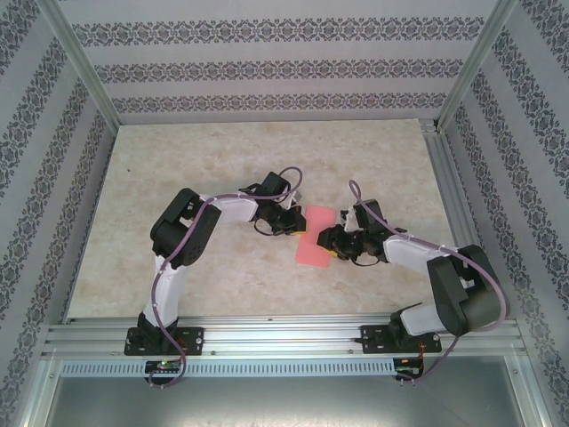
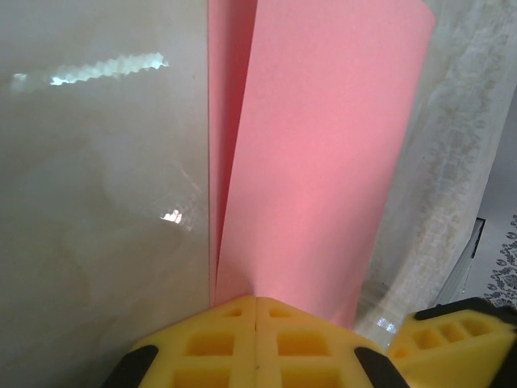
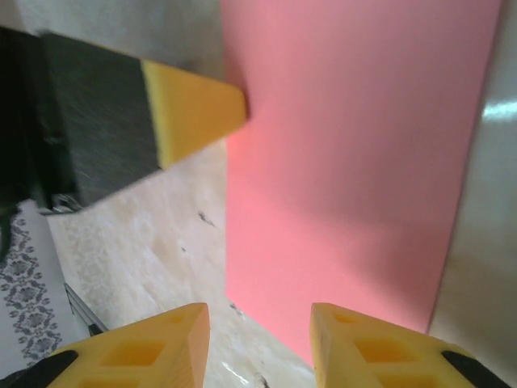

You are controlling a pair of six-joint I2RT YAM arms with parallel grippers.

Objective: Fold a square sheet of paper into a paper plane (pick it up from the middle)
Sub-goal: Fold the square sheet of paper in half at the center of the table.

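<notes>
Left end effector [image 1: 299,223] has its yellow finger pads pressed fully together, and in its wrist view [image 2: 256,327] they are pinched on the near edge of the thin pink-red sheet of paper [image 1: 316,233]. From that pinch the sheet [image 2: 323,162] runs away over the beige marbled bench [image 1: 222,160] in two layers: a narrow strip lies flat on the left, and a wider flap lies over it, with a free edge that starts at the closed pads. The flap's far corner is rounded and curls upward. The right end effector [image 1: 331,242] reaches in from the opposite side of the sheet, its jaws standing partly apart with nothing gripped between them. In its own wrist view [image 3: 258,314] the two yellow fingertips frame the sheet's near corner [image 3: 347,162], and I cannot tell whether the right-hand tip touches the paper. One black-and-yellow finger [image 3: 194,105] of the left end effector meets the sheet's edge at the upper left of that view. The sheet sits near the middle of the bench, slightly toward its right edge and near edge, between the two end effectors. Patterned grey-and-white walls [image 1: 267,62] enclose the bench on three sides.
</notes>
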